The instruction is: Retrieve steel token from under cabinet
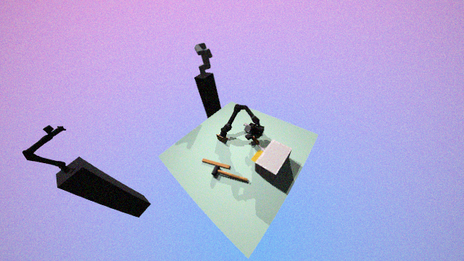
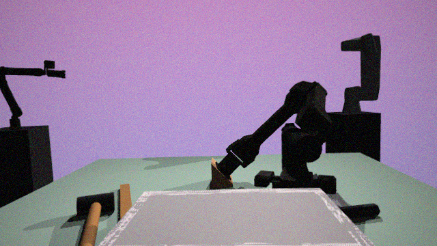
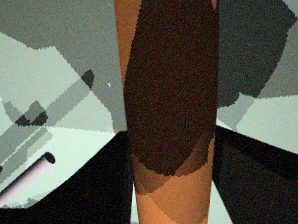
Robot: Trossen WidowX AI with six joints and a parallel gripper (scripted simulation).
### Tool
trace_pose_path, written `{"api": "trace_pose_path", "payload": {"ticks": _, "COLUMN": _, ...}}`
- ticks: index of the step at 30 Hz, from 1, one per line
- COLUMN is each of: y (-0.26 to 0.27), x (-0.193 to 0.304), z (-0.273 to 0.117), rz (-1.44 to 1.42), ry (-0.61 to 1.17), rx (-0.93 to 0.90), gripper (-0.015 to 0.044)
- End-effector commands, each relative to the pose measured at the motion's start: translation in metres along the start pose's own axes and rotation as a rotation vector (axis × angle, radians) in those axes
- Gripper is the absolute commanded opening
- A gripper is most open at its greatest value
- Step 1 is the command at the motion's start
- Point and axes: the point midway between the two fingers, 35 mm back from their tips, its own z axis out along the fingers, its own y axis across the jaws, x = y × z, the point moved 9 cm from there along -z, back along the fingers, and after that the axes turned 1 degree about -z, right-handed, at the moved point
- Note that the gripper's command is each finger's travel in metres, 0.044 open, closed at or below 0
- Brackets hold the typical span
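My gripper (image 1: 222,138) is shut on an orange wooden rod (image 3: 172,129), which fills the middle of the wrist view. In the exterior view the gripper (image 2: 223,171) holds the rod (image 2: 218,178) low at the table, just behind the cabinet's far edge. The cabinet (image 1: 273,159) is a box with a pale top (image 2: 232,219). A yellow marked area (image 1: 257,156) lies on the table in front of it, on the arm's side. The steel token is hidden in every view.
A hammer (image 1: 217,172) (image 2: 95,203) with a dark head and a flat orange stick (image 1: 216,164) lie on the table left of the cabinet. A dark bar (image 2: 358,210) lies by the arm's base (image 2: 295,179). Two dark pedestals with robot arms on them are off the table.
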Motion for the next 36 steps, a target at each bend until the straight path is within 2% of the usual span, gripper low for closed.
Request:
{"api": "trace_pose_path", "payload": {"ticks": 1, "y": -0.001, "x": -0.006, "z": 0.0, "rz": -0.001, "ry": -0.001, "rx": -0.001, "gripper": 0.0}}
{"api": "trace_pose_path", "payload": {"ticks": 36, "y": 0.001, "x": -0.048, "z": -0.001, "rz": -0.002, "ry": -0.003, "rx": -0.001, "gripper": 0.0}}
